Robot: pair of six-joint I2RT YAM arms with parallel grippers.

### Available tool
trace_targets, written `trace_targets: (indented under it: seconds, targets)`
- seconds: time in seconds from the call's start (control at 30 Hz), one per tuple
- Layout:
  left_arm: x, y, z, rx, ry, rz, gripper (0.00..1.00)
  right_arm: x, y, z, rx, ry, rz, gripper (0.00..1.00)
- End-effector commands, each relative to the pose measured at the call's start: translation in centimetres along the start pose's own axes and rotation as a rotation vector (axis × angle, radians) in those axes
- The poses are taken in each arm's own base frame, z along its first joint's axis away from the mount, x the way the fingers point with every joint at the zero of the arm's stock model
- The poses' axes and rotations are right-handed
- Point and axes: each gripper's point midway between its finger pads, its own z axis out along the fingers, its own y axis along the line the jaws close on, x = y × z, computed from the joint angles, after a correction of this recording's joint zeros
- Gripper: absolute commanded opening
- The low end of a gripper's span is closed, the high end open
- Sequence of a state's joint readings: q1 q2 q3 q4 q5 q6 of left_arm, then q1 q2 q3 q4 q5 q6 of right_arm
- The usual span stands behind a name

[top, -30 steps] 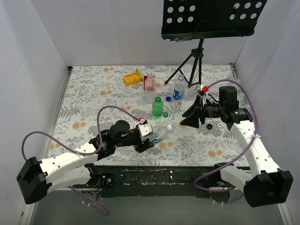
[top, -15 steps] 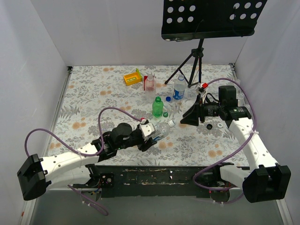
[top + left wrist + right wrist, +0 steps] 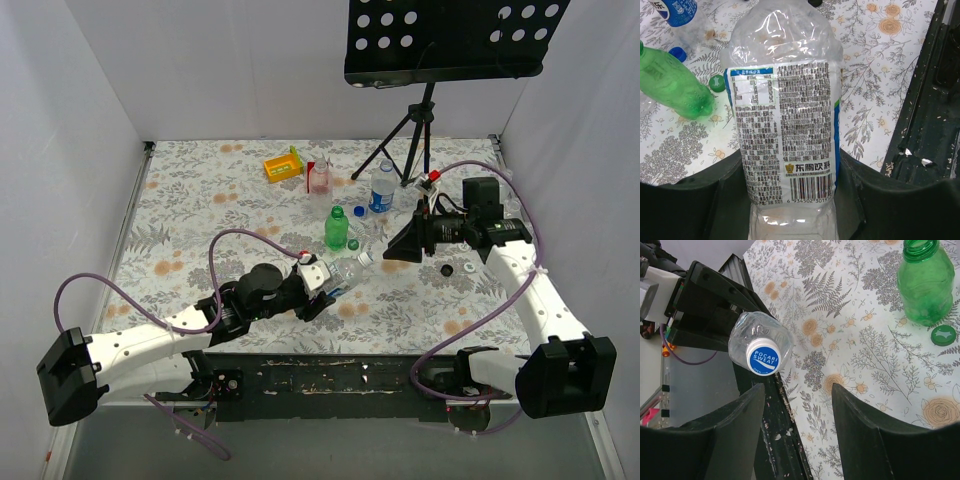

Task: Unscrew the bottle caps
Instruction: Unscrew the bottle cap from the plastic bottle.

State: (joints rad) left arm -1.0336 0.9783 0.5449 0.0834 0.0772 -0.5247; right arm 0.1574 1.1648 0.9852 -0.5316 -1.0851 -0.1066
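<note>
**Left arm holds the clear bottle on its side, cap aimed at the right arm**

On the overhead camera I see the left gripper [image 3: 322, 287] clenched round the lower body of a clear bottle [image 3: 345, 272], about midway along the near edge of the desk [image 3: 180, 210]. The bottle lies close to level. Its long axis runs from the gripper toward the far right corner, cap [image 3: 367, 259] leading. The right gripper [image 3: 403, 247] hangs near that cap end, its black fingers spread and gripping nothing. A green bottle [image 3: 337, 228] stands upright mid-desk with its neck bare. A green cap [image 3: 353, 243] lies just beside it and a blue cap [image 3: 359, 212] lies on its far side.

On the left wrist camera the held bottle is thin, crinkled, see-through plastic. Its white label carries fine print and a barcode, and dark fingers [image 3: 690, 210] press on both sides of it.

On the right wrist camera I face the cap head-on. It is round with a white rim and a blue top lettered POCARI SWEAT, seated on the neck. My right fingers stand wide apart with only flowered cloth between them.
</note>
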Motion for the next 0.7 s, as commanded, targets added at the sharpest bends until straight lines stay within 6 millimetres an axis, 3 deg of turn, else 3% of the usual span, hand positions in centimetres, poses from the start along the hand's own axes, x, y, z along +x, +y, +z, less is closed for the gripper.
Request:
trace_targets:
  seconds: [0.0, 0.33, 0.67]
  targets:
    - [-0.4, 0.4, 0.1, -0.03, -0.018, 0.007, 0.0, -1.5, 0.6, -0.3, -0.016, -0.007, 0.003, 0.63]
    - [-0.4, 0.7, 0.4, -0.049, -0.014, 0.021, 0.0, -1.8, -0.4, 0.8, 0.026, 0.045, 0.029, 0.65]
    - [-0.6, 0.5, 0.8, -0.041, -0.009, 0.023, 0.0, -1.1, 1.2, 3.4, -0.05, 0.124, 0.03, 0.69]
